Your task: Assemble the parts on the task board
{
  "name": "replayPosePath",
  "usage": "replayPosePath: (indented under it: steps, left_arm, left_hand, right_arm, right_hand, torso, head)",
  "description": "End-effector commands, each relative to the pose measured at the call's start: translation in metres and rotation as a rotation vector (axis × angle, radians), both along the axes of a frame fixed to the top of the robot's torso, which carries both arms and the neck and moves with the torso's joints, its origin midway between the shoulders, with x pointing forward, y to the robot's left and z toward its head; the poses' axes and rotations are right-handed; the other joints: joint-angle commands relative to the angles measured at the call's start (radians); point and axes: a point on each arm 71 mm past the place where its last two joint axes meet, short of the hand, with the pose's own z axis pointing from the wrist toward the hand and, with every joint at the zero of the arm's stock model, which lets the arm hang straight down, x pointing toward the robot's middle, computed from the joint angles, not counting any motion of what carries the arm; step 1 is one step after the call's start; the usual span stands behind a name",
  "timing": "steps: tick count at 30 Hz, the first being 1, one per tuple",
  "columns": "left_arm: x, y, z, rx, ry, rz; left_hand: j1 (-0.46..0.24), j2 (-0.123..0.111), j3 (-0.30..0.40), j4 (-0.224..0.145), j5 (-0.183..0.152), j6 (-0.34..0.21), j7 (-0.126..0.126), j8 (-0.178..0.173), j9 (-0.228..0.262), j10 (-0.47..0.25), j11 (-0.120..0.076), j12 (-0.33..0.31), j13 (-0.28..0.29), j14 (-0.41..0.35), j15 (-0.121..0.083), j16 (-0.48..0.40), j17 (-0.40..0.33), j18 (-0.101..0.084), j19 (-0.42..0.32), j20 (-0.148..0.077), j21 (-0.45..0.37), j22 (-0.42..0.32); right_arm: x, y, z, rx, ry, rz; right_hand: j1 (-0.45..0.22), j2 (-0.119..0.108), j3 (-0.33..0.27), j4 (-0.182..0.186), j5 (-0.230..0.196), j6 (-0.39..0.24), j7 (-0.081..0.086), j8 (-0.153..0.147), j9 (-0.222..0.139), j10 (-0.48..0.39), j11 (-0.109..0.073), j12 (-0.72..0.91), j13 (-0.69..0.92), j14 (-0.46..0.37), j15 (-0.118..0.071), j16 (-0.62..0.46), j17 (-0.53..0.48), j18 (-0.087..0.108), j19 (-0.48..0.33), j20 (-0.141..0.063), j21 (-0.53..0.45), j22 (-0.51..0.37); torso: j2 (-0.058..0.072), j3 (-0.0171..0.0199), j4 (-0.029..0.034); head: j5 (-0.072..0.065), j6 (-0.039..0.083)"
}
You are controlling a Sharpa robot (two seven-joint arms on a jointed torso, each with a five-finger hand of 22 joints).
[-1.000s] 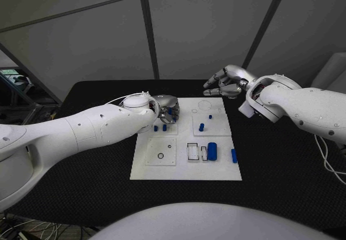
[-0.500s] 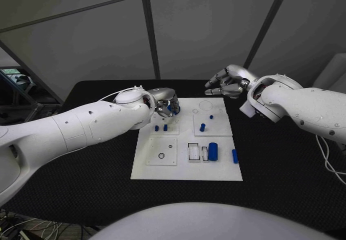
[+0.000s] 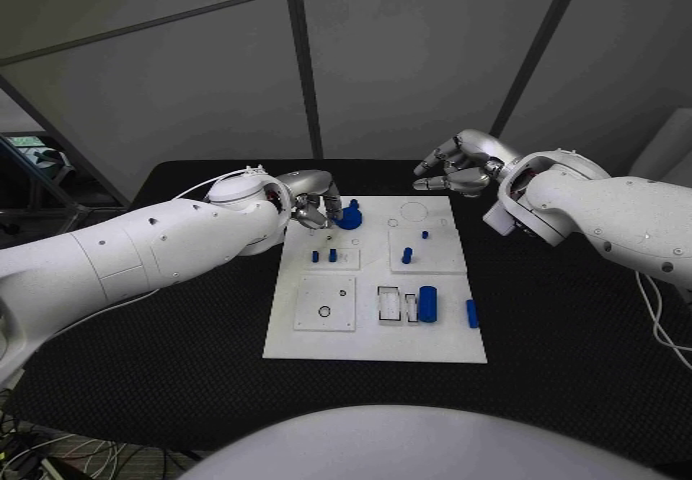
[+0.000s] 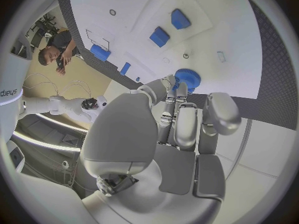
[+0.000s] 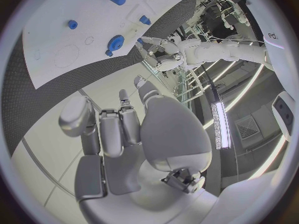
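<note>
Left hand [image 3: 315, 210] hovers closed beside blue gear part [image 3: 349, 216] lying on the task board [image 3: 375, 345] far-left corner, while right hand [image 3: 459, 165] hovers curled, holding nothing, beyond board.

Looking down at a big black table [image 3: 173, 380], reaching from side to side. Seeing a grey wall [image 3: 404, 80] standing behind it. Spotting a dark pole [image 3: 302, 80] going straight up the wall, and another pole [image 3: 529, 60] leaning a bit. Noticing some dark metal bars [image 3: 36, 200] far off to one side, too dim for telling more.
</note>
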Motion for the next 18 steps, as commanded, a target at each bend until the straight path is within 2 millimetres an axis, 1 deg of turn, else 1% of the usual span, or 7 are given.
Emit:
replayPosePath:
  steps: [1,3,4,5,10,14,18]
  left_arm:
    - [0.0,0.006,-0.004,0.004,0.05,0.016]
    - [-0.001,0.009,-0.006,0.004,0.06,0.021]
    - [-0.001,0.01,-0.007,0.005,0.064,0.023]
    - [-0.002,0.011,-0.008,0.005,0.068,0.024]
    - [-0.003,0.014,-0.013,0.004,0.079,0.032]
    - [-0.002,0.015,-0.015,0.002,0.083,0.038]
    - [-0.002,0.015,-0.018,0.003,0.088,0.042]
  left_hand:
    - [-0.01,-0.003,0.001,-0.001,-0.002,0.009,-0.002,-0.005,0.0,0.01,-0.003,-0.005,0.001,0.02,-0.006,0.002,-0.002,-0.021,0.006,0.001,0.002,0.0]
    - [-0.01,-0.003,0.001,-0.001,-0.002,0.009,-0.002,-0.005,0.0,0.01,-0.003,-0.005,0.001,0.02,-0.006,0.002,-0.002,-0.021,0.006,0.001,0.002,0.0]
    - [-0.01,-0.003,0.001,-0.001,-0.002,0.009,-0.002,-0.005,0.0,0.01,-0.003,-0.005,0.001,0.02,-0.006,0.002,-0.002,-0.021,0.006,0.001,0.002,0.0]
    - [-0.01,-0.003,0.001,-0.001,-0.002,0.009,-0.002,-0.005,0.0,0.01,-0.003,-0.005,0.001,0.02,-0.006,0.002,-0.002,-0.021,0.006,0.001,0.002,0.0]
    - [-0.011,-0.004,0.0,-0.002,-0.002,0.009,-0.002,-0.006,-0.001,0.01,-0.003,-0.007,0.001,0.019,-0.006,0.002,-0.004,-0.02,0.005,0.001,-0.001,-0.003]
    - [-0.011,-0.004,0.0,-0.002,-0.002,0.009,-0.002,-0.007,-0.001,0.01,-0.003,-0.007,0.001,0.019,-0.006,0.001,-0.004,-0.02,0.005,0.001,-0.002,-0.003]
    - [-0.011,-0.004,0.0,-0.002,-0.002,0.009,-0.002,-0.007,-0.001,0.01,-0.003,-0.008,0.001,0.019,-0.006,0.001,-0.005,-0.02,0.005,0.001,-0.002,-0.004]
  right_arm:
    - [0.0,0.001,0.001,0.001,-0.003,0.011]
    - [0.0,0.001,0.001,0.001,-0.003,0.011]
    - [0.0,0.001,0.001,0.0,-0.003,0.011]
    - [0.0,0.001,0.001,0.0,-0.003,0.011]
    - [0.0,0.001,0.001,-0.002,-0.004,0.012]
    - [0.0,0.001,0.001,-0.009,-0.008,0.015]
    - [0.0,0.002,0.001,-0.012,-0.01,0.016]
  right_hand:
    - [-0.007,0.003,-0.005,0.001,0.003,-0.004,0.0,0.005,-0.002,0.003,-0.006,-0.002,0.029,0.058,-0.007,-0.005,0.08,0.009,-0.006,0.003,-0.005,0.0]
    - [-0.007,0.005,-0.004,0.001,0.003,-0.004,0.0,0.005,-0.002,0.003,-0.006,-0.001,0.03,0.059,-0.007,-0.004,0.081,0.009,-0.006,0.002,-0.005,0.0]
    - [-0.007,0.005,-0.004,0.001,0.003,-0.004,0.0,0.005,-0.002,0.003,-0.006,-0.001,0.03,0.059,-0.007,-0.004,0.081,0.009,-0.006,0.002,-0.005,0.0]
    - [-0.007,0.005,-0.004,0.001,0.003,-0.004,0.0,0.005,-0.002,0.003,-0.006,-0.001,0.03,0.059,-0.007,-0.004,0.081,0.009,-0.006,0.002,-0.005,0.0]
    - [-0.007,0.005,-0.004,0.001,0.003,-0.004,0.0,0.005,-0.002,0.003,-0.006,-0.001,0.03,0.059,-0.007,-0.004,0.081,0.009,-0.006,0.002,-0.005,0.0]
    - [-0.007,0.005,-0.004,0.001,0.003,-0.004,0.0,0.005,-0.002,0.003,-0.006,-0.001,0.03,0.059,-0.007,-0.004,0.081,0.009,-0.006,0.002,-0.005,0.0]
    - [-0.007,0.005,-0.004,0.001,0.003,-0.004,0.0,0.005,-0.002,0.003,-0.006,-0.001,0.03,0.059,-0.007,-0.004,0.081,0.009,-0.006,0.002,-0.005,0.0]
  torso:
    - [0.001,-0.0007,0.0003]
    - [0.001,-0.001,0.0001]
    - [0.001,-0.0012,-0.0012]
    - [0.001,-0.0011,-0.0011]
    - [0.0,-0.0012,-0.0037]
    - [0.0,-0.0004,-0.0048]
    - [0.001,0.0001,-0.0035]
  head:
    - [0.002,-0.001]
    - [0.004,-0.001]
    - [0.004,-0.001]
    - [0.004,-0.001]
    - [0.007,-0.001]
    - [0.008,0.0]
    - [0.004,0.001]
